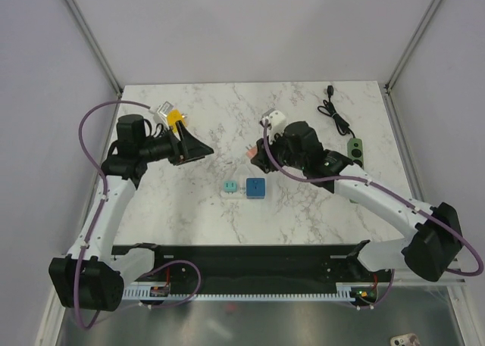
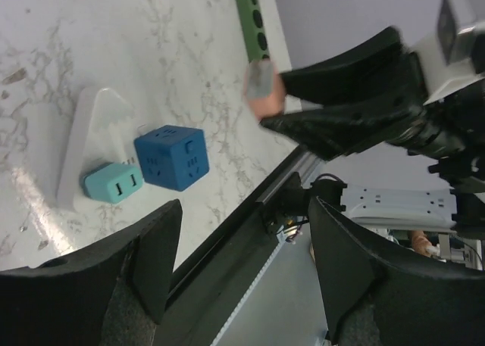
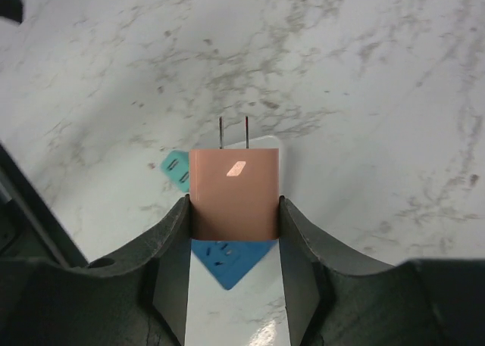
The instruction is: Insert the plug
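The plug [image 3: 233,179] is pink and is up in the air. The two fingers of the right gripper [image 3: 233,210] are pressed on its sides. Its two prongs [image 3: 233,132] point away from the wrist. It hangs above the table [image 1: 197,210], near the cube [image 1: 255,187] but not touching it. This blue cube stands on a white strip [image 2: 79,145], just beside a teal adapter [image 2: 114,183]. The left gripper [image 2: 242,217] is spread wide and holds nothing.

I think the danger is in the alignment. The prongs are thin, and if they meet the slots tilted or a little off, they may bend. They may also push the cube sideways, because nothing holds the strip down. Under pressure the plug could slide back between the fingers.

I count one plug with two prongs, one cube, one teal adapter, one white strip, one green strip [image 1: 354,151], one cable [image 1: 333,111] and two grippers.
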Tool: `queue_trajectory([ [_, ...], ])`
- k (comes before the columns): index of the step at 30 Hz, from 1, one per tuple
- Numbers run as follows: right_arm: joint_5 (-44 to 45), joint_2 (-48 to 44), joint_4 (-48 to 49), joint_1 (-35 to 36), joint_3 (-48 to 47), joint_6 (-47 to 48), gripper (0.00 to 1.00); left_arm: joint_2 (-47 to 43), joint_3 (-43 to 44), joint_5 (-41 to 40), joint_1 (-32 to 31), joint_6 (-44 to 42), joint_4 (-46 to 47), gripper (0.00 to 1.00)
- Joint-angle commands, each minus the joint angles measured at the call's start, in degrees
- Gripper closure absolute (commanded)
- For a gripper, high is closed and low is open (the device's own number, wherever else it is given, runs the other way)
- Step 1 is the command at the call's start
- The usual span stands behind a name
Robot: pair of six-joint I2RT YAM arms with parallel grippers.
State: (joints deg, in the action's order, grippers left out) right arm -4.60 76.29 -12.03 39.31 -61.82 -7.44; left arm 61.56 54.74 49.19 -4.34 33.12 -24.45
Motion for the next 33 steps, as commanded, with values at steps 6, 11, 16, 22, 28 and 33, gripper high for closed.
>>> queue_trajectory([
  [6, -6.7, -4.1, 5.1, 9.4, 1.4, 2.2, 1.0, 2.3, 3.0, 9.3, -5.4, 1.9, 2.9, 0.29],
  [11, -6.4, -3.8, 7.3, 11.8, 0.9, 1.6, 1.0, 1.1, -1.9, 6.0, -6.6, 4.4, 3.7, 0.22],
  [16, -5.5, -3.3, 9.1, 13.9, 0.8, 1.1, 1.0, 0.8, -3.1, 6.5, -7.3, 7.1, 5.7, 0.21],
  [22, -4.6, -3.3, 10.6, 15.4, 1.0, 1.1, 1.0, 1.1, -5.4, 7.6, -7.9, 9.8, 7.7, 0.24],
  [28, -3.7, -3.0, 10.4, 16.3, 0.7, 0.4, 1.0, 0.1, -11.8, 10.8, -8.8, 15.8, 15.7, 0.34],
  [33, -5.2, -2.0, 9.0, 16.6, 0.0, 0.2, 1.0, 0.2, -13.5, 11.8, -8.8, 18.6, 19.7, 0.63],
])
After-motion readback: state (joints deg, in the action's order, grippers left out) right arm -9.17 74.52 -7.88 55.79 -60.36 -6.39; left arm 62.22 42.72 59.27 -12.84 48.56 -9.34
